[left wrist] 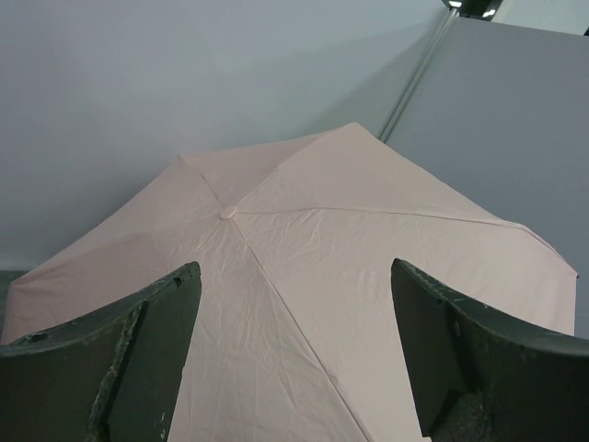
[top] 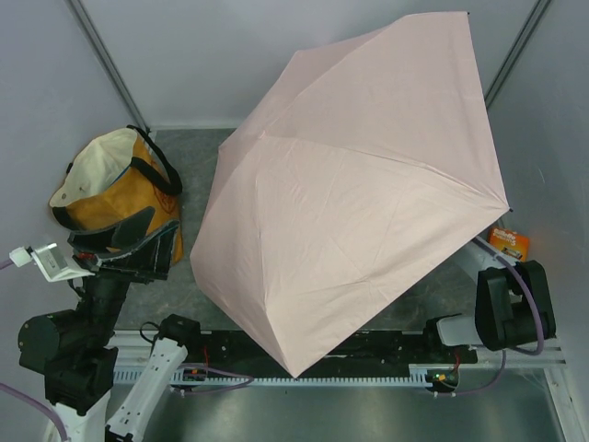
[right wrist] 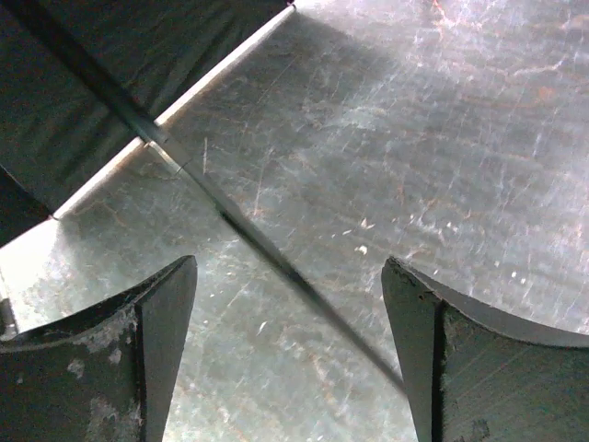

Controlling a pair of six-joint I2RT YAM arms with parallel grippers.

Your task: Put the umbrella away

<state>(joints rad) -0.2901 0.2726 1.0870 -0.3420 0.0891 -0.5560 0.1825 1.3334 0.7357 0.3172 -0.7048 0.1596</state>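
Across the table [right wrist: 442, 138] centre: pale pink folding umbrella [top: 354, 193], canopy fully spread. Left gripper [left wrist: 294, 272]: fingers wide apart, empty, facing canopy. Right gripper [right wrist: 290, 267]: fingers apart, empty, over tabletop. Orange-and-cream tote bag [top: 115, 189] at left. Progress: none evident; grasping the umbrella remains.

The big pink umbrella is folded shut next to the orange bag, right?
Not quite. The umbrella is wide open, not folded shut. The top external view shows its canopy spread out next to the orange bag.
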